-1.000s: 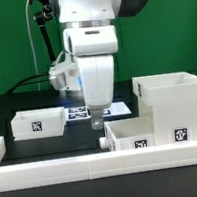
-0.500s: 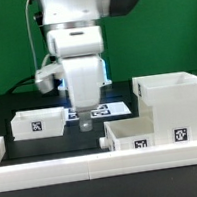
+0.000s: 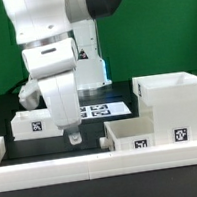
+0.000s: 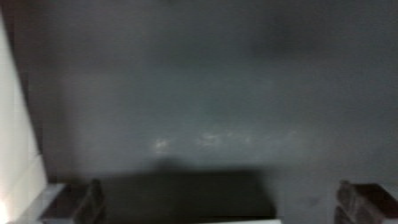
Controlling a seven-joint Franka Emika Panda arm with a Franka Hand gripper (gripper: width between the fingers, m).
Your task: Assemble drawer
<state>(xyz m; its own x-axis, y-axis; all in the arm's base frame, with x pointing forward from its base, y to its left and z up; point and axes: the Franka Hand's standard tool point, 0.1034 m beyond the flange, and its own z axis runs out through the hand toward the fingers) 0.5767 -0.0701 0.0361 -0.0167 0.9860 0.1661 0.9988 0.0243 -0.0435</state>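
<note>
Gripper (image 3: 74, 137) spread, empty, over bare table (image 3: 92, 141) gap between left tray (image 3: 36, 123) and front tray (image 3: 131, 133).

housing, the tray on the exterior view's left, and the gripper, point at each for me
housing (image 3: 178, 104): exterior view, on its front wall
tray (image 3: 34, 123): exterior view, at that view's left, middle of its front wall
gripper (image 3: 75, 139): exterior view, midway between its fingertips

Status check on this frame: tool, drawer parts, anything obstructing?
Tool open, empty, low by the tray at exterior view's left. Housing and second tray at exterior view's right, not inserted. Nothing between tool and tray.
</note>
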